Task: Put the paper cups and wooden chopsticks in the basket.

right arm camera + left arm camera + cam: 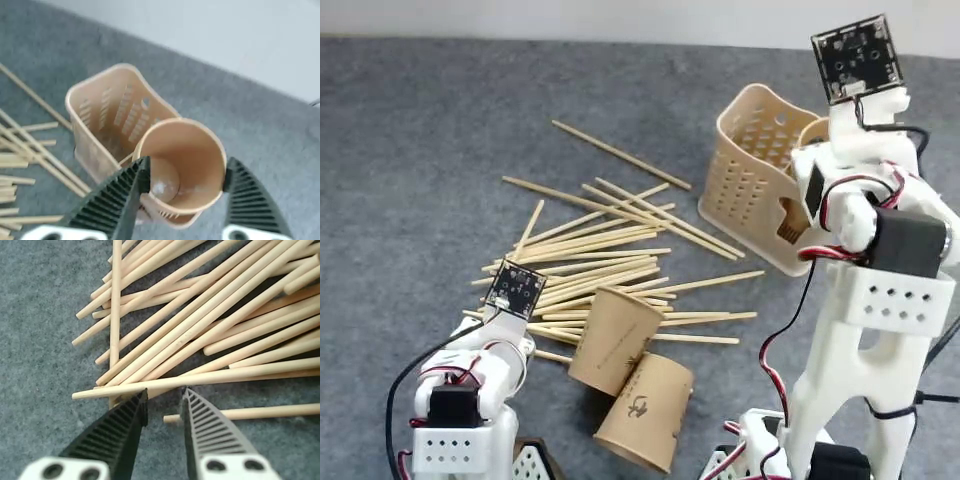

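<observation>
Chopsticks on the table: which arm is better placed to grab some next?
Left. The left gripper hangs open right at the chopsticks; the right gripper is empty, up by the basket.

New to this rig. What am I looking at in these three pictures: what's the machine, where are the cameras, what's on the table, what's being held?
Two small robot arms sit side by side at a grey-covered table. The high view comes from a fixed camera looking down. Each of the other two pictures comes from a camera on one arm's wrist, looking along that arm's two-fingered tool. On the table lie a loose pile of wooden chopsticks, two paper cups on their sides, and a tan perforated basket. The left tool is open, low over the chopsticks, gripping nothing. The right tool is empty too, up by a third paper cup right at the basket. I cannot tell whether the cup is already inside.
</observation>
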`<state>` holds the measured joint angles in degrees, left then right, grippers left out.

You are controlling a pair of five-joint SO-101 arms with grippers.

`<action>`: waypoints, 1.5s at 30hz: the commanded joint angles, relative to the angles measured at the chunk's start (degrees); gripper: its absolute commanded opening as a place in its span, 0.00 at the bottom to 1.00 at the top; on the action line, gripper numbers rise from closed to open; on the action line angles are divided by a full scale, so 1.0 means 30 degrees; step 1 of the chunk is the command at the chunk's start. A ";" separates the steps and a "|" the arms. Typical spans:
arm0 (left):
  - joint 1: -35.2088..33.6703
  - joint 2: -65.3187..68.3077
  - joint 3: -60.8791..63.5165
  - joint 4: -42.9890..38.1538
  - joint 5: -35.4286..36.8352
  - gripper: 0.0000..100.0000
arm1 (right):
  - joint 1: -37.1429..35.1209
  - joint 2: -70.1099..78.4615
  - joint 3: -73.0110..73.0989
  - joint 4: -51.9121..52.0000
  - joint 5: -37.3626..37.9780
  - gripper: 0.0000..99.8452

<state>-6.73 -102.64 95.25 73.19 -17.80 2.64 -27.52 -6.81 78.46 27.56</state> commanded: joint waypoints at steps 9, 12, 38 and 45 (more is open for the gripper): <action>-0.1099 0.0220 -0.1011 -0.0322 -0.0029 0.13 | -0.2564 -0.0190 -0.0132 0.7311 -0.1582 0.01; -0.2828 0.0220 -0.1685 -0.0440 0.0000 0.13 | -0.2593 -0.0190 0.0044 0.7429 -0.2755 0.01; 0.1538 0.0454 -1.0095 0.3399 0.2549 0.37 | -0.1480 -1.5194 2.3018 -0.2418 -0.3399 0.01; 0.4586 0.0484 -1.0623 0.3810 0.2579 0.37 | 0.0132 -1.7333 2.7238 -0.5963 -0.4777 0.01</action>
<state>1.36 -102.20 66.07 83.74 -10.51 1.85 -77.27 72.40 65.36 16.66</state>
